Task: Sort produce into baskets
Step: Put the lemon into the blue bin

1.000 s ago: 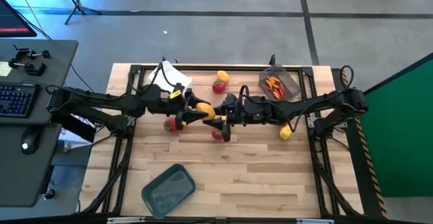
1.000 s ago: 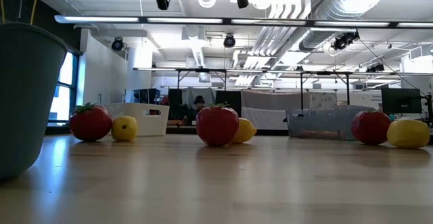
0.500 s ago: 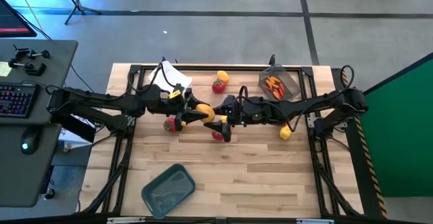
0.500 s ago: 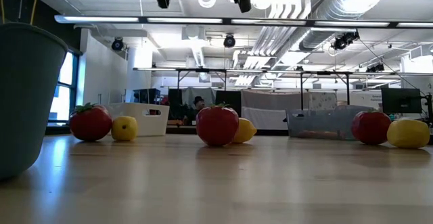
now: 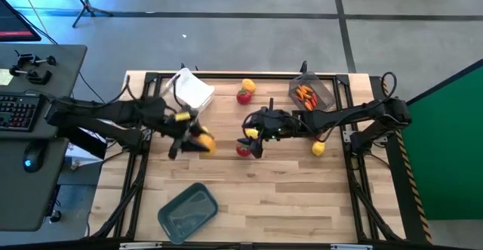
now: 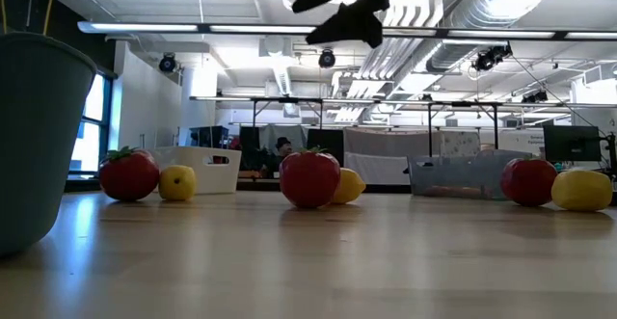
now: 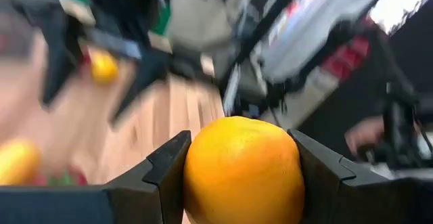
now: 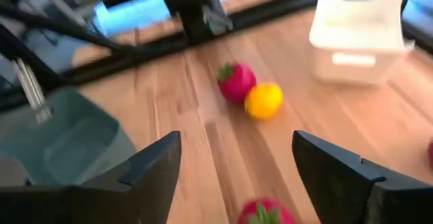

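Note:
My left gripper (image 5: 198,140) is shut on a yellow-orange oval fruit (image 7: 243,171) above the table's left middle. My right gripper (image 5: 252,134) is open and empty at the table's middle, above a red fruit with a green top (image 5: 243,150). A red fruit (image 8: 236,82) and a yellow one (image 8: 264,100) lie side by side on the wood under the left gripper. The white basket (image 5: 192,91) stands far left, the dark see-through basket (image 5: 312,93), with thin orange-red pieces in it, far right, and the grey-blue basket (image 5: 187,211) near left. My left gripper pinches the yellow-orange fruit between its two fingers (image 7: 168,173), one on each side of the fruit's widest part (image 7: 196,176). The fruit fills the gap between them. It is lifted clear of the table.
Another red fruit (image 5: 244,96) and yellow fruit (image 5: 247,85) lie at the far middle, and a yellow one (image 5: 318,148) at the right. A black frame (image 5: 143,159) runs round the tabletop. Bare wood lies along the near edge to the right of the grey-blue basket.
My left gripper has drawn back from my right gripper toward the table's left and near edges, now shut on the yellow-orange fruit, which stays clear of the table. My right gripper has opened at the middle.

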